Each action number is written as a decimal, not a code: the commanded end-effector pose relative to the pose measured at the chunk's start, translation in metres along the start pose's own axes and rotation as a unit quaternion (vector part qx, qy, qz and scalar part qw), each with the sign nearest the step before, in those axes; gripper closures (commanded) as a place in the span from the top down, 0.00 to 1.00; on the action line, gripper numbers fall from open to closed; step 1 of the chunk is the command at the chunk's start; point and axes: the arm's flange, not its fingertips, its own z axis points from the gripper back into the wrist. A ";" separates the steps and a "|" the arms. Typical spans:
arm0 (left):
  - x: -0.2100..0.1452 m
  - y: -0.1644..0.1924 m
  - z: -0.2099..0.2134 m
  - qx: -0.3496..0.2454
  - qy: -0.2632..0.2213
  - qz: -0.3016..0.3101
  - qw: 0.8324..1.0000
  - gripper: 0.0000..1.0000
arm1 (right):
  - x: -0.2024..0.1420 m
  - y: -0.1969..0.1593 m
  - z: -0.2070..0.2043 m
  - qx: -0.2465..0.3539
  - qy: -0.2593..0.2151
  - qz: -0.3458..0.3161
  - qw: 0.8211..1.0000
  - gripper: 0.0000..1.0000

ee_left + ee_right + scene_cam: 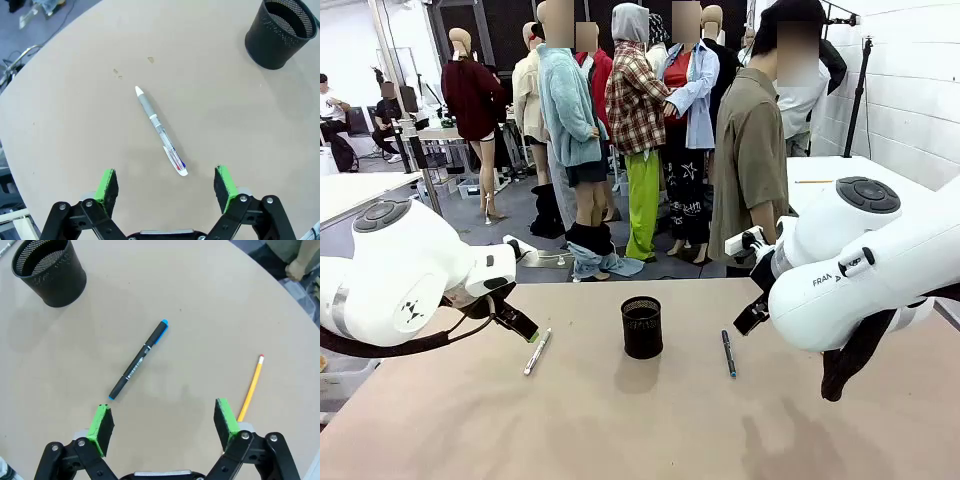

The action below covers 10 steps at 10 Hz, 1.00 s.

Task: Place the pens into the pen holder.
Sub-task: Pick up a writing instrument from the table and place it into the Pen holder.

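Note:
The black wire-mesh pen holder [641,327] [281,32] [49,271] stands upright in the middle of the tan table. Left of it lies a white pen [537,351] [160,131], and my left gripper [520,325] [166,187] hovers open above the pen's near end. A dark pen with blue ends [728,353] [138,360] lies to the holder's right. Over that pen my right gripper [752,318] [162,425] hangs open, holding nothing. A yellow pencil [251,387] rests on the table beside its right finger.
A person in an olive shirt [748,150] stands at the far right edge of the table [620,430]. The table's straight far edge lies close behind both pens. Bare tabletop stretches in front of the holder.

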 end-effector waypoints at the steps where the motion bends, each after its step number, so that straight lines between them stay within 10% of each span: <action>1: 0.000 0.000 0.000 0.000 0.000 0.000 1.000 1.00 | 0.000 0.000 0.000 0.000 0.000 0.000 1.000 1.00; 7: 0.000 0.000 0.000 0.000 0.000 0.000 1.000 1.00 | 0.000 0.000 0.000 0.000 0.000 0.000 1.000 1.00; 10: 0.000 0.000 0.000 0.000 0.000 0.000 1.000 1.00 | -0.042 -0.044 0.074 -0.069 0.042 -0.063 0.995 1.00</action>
